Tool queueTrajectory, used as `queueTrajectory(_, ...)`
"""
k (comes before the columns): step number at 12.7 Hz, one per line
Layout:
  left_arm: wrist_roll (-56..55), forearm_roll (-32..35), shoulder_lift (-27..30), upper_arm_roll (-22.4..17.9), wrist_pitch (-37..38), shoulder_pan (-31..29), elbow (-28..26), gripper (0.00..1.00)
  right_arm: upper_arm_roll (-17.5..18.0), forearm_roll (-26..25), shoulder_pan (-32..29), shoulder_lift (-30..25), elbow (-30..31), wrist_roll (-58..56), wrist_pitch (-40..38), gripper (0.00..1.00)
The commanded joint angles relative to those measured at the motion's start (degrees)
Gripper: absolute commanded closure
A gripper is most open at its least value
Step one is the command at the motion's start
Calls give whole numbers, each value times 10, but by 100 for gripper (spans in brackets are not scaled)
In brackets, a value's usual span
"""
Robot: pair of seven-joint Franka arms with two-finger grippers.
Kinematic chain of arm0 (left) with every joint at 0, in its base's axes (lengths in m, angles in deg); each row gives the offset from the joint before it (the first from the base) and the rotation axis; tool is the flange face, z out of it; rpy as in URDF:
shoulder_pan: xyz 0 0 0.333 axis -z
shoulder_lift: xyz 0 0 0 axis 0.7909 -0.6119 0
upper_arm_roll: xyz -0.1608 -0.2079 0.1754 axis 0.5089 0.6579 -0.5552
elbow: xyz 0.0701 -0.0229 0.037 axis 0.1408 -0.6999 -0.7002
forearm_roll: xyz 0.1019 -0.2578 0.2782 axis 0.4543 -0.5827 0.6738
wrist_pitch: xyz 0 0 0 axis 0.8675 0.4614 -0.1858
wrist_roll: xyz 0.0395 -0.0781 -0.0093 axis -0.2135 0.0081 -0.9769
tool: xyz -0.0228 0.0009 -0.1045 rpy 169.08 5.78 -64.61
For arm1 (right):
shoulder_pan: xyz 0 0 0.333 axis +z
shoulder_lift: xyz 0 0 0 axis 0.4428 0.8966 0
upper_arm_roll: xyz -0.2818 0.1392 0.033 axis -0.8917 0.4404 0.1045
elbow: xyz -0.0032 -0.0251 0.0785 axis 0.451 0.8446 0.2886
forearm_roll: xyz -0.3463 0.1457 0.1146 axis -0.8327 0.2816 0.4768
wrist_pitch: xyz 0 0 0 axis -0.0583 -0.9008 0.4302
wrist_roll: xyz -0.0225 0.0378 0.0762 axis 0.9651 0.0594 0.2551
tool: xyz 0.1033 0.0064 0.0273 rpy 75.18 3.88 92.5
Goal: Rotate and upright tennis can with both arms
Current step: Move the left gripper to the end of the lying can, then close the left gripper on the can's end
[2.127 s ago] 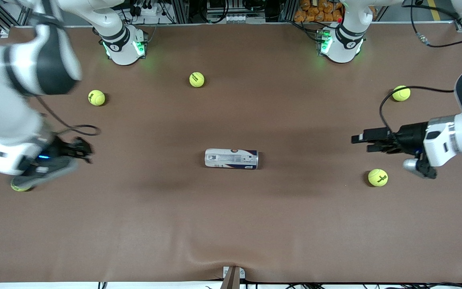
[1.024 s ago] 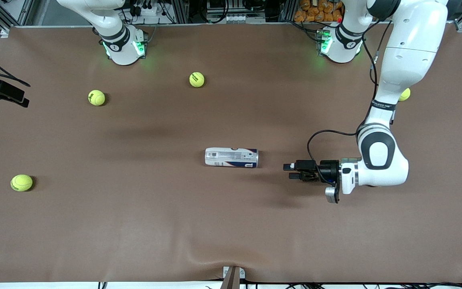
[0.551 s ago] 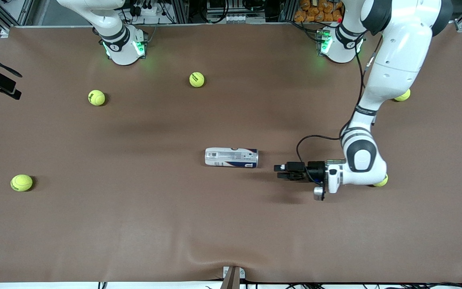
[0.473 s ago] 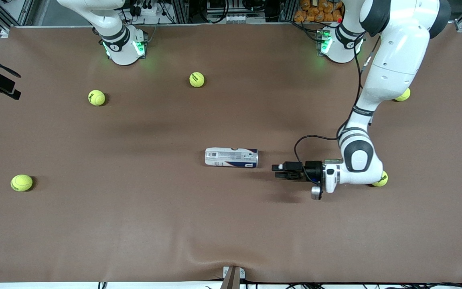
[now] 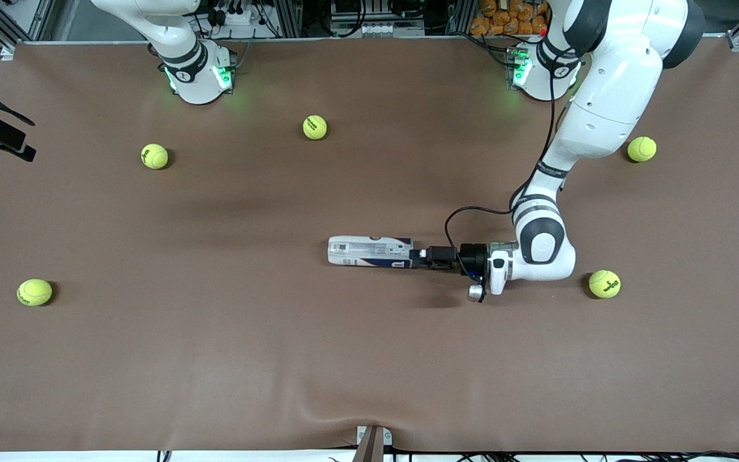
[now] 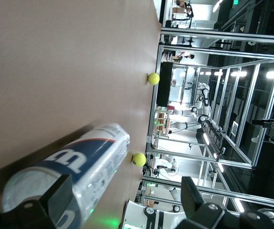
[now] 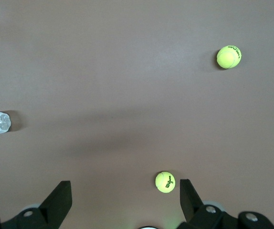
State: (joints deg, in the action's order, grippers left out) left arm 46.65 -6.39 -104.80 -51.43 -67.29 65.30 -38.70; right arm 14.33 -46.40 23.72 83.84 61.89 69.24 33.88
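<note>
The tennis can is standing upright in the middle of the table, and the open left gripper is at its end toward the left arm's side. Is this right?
Not quite: the tennis can lies on its side, not upright, as the front view shows. The rest holds: it is mid-table, and the open left gripper is at its end toward the left arm's side.

We find the tennis can [image 5: 370, 253] lying on its side mid-table [image 5: 369, 359], the left gripper [image 5: 422, 257] at its end toward the left arm's end.
</note>
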Motion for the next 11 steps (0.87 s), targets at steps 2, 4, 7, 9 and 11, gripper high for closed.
queueTrajectory(2,10,-7,12,0,-1,-11,-31,0,10,9,2,17,-15,-15,-4,0)
queueTrajectory(4,10,-14,11,1,-4,3,-28,0,10,8,0,18,-12,-11,-8,0)
queueTrajectory(7,11,-14,8,3,-4,9,-30,7,7,15,-11,17,-13,29,-1,0)
queueTrajectory(9,12,-14,9,3,2,7,-31,68,8,10,-12,9,-12,23,-10,0)
queueTrajectory(11,11,-19,6,3,0,10,-19,100,7,10,-13,8,-15,20,-17,0)
